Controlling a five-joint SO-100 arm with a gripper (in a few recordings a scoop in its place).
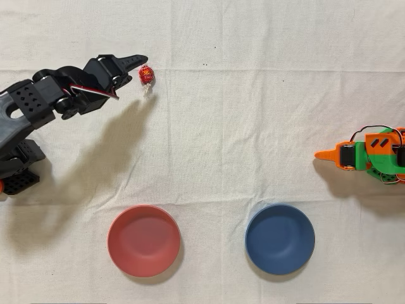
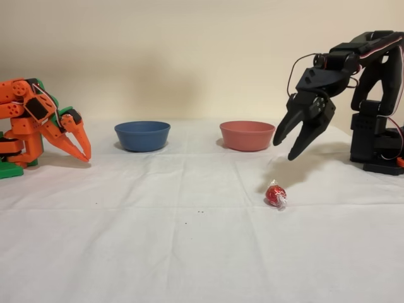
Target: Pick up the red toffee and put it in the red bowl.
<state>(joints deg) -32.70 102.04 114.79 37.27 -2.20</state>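
Parted gripper [image 2: 288, 149] above red toffee [image 2: 275, 195], apart.

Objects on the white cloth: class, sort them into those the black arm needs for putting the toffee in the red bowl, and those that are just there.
Needed: red toffee, red bowl, black arm's gripper, open above the toffee.

Just there: blue bowl, idle orange arm.

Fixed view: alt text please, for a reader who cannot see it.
The black arm's open hand hangs above a red toffee lying on the white cloth. Behind stand a red bowl and a blue bowl; an idle orange arm sits at left.
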